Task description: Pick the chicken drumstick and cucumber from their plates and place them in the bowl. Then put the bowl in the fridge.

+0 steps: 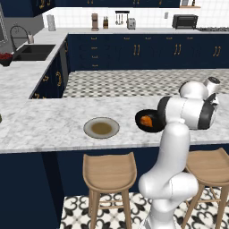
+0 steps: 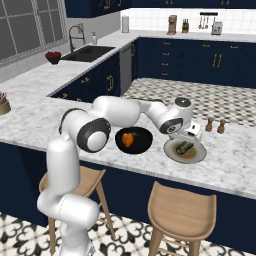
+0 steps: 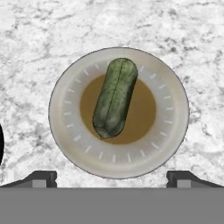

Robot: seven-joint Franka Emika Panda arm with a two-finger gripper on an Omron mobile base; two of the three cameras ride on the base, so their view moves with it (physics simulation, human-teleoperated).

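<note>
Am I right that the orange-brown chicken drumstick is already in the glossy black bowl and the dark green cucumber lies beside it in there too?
Not quite. The orange-brown chicken drumstick is in the glossy black bowl, but the dark green cucumber lies on its round beige-grey plate, as the hand view shows.

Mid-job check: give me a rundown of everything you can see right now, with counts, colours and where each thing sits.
drumstick: 1, orange-brown, inside the bowl
bowl: 1, glossy black, on the marble counter beside the cucumber's plate
cucumber: 1, dark green, lying across the centre of its plate
plates: 2, beige-grey rims with brown centres; one under the cucumber, the other bare on the bowl's other side
salt and pepper shakers: 2, brown, on the counter behind the cucumber's plate
stools: 2, wooden, under the counter's front edge
sink: 1, dark, far counter by the window
hand: 1, dark fingertips set wide, hovering over the cucumber, holding nothing
</note>
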